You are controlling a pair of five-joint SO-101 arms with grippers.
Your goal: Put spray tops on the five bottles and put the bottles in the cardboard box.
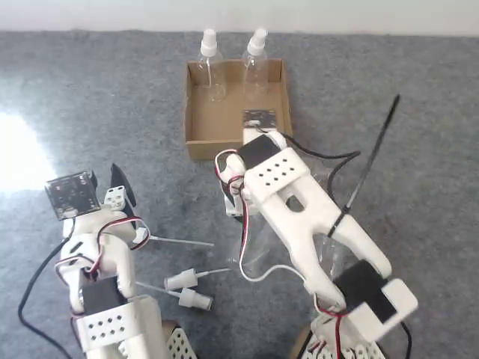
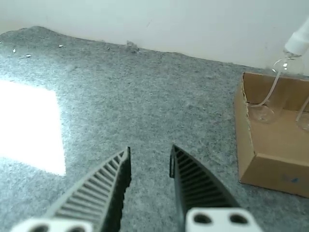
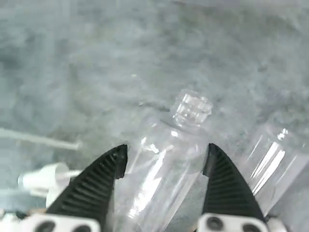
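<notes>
My right gripper (image 3: 166, 147) is shut on a clear uncapped bottle (image 3: 169, 159), one finger against each side of its body, and the open neck points away from the camera. In the high view this gripper (image 1: 233, 196) is just in front of the cardboard box (image 1: 196, 142), with the bottle (image 1: 258, 247) under the arm. Two capped bottles (image 1: 212, 63) (image 1: 257, 63) stand at the back of the box. Three spray tops (image 1: 183, 280) (image 1: 196, 301) lie on the carpet. My left gripper (image 2: 149, 152) is open and holds nothing, at the near left (image 1: 118, 191).
Another uncapped bottle (image 3: 270, 159) lies beside the held one. The thin tube (image 1: 179, 241) of one spray top rests on the carpet between the arms. A black cable tie (image 1: 374, 157) sticks up from the right arm. Grey carpet is bare to the left of the box (image 2: 260, 145).
</notes>
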